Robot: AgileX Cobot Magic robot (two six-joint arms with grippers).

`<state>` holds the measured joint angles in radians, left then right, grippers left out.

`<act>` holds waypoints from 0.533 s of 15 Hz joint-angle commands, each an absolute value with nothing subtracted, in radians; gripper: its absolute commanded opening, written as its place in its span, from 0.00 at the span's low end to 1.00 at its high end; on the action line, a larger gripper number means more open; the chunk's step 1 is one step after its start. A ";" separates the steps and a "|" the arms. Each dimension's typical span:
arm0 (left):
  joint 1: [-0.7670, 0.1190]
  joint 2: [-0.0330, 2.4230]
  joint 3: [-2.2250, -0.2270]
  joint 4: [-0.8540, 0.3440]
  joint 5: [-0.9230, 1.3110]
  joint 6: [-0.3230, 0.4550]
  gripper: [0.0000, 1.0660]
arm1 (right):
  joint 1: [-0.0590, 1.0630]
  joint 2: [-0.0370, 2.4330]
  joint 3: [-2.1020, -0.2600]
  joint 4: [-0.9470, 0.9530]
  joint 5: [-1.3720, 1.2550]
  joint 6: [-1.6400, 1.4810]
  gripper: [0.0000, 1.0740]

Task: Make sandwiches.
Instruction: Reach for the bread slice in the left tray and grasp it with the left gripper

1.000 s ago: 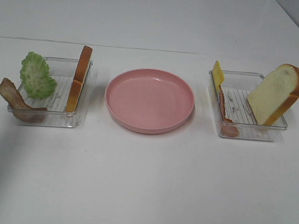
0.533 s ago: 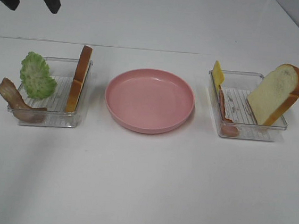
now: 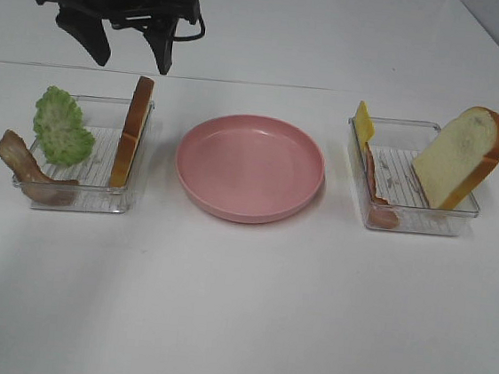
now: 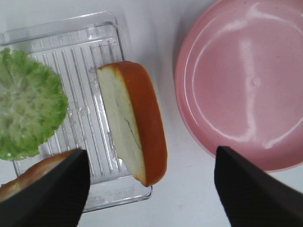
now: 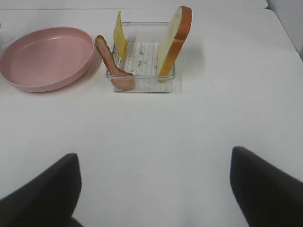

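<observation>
White table [image 3: 236,311]; two trays [image 3: 79,198] [image 3: 424,226], two bread slices [image 3: 131,130] [image 3: 462,160], one plate [image 3: 250,165]

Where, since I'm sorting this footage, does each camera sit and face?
Exterior high: mounted high, looking down at the round pink plate between two clear plastic trays; left claw shows.
Left wrist: straight down on the orange-crusted bread slice; claw fingers show.
Right wrist: raised, facing down at a slant across the table; right claw shows.
All share the plate.

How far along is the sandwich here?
Done: nothing; the pink plate holds no food. In hand: the left gripper, jaws open, hangs over the left bread slice. Left: everything, including lettuce, bacon, cheese, ham, right bread slice.
</observation>
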<state>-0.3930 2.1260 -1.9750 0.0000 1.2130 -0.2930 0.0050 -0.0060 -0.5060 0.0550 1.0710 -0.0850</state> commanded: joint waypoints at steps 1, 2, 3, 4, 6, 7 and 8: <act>-0.402 2.148 -1.981 0.000 1.281 -0.310 0.66 | 0.002 -0.018 -0.504 0.056 1.063 -0.076 0.75; -0.402 2.156 -1.981 0.000 1.281 -0.312 0.66 | 0.002 -0.018 -0.504 0.056 1.063 -0.076 0.75; -0.402 2.163 -1.981 0.016 1.281 -0.312 0.66 | 0.002 -0.018 -0.504 0.056 1.063 -0.076 0.75; -0.402 2.182 -1.981 0.031 1.279 -0.312 0.66 | 0.002 -0.018 -0.504 0.056 1.063 -0.076 0.75; -0.402 2.208 -1.981 0.033 1.251 -0.311 0.66 | 0.002 -0.018 -0.504 0.056 1.063 -0.076 0.75; -0.402 2.223 -1.981 0.033 1.237 -0.311 0.66 | 0.002 -0.018 -0.504 0.056 1.063 -0.076 0.75; -0.402 2.240 -1.981 0.033 1.225 -0.311 0.66 | 0.002 -0.018 -0.504 0.056 1.063 -0.076 0.75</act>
<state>-0.3960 2.2320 -1.9750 0.0290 1.2150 -0.3030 0.0050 -0.0060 -0.5060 0.0550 1.0710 -0.0850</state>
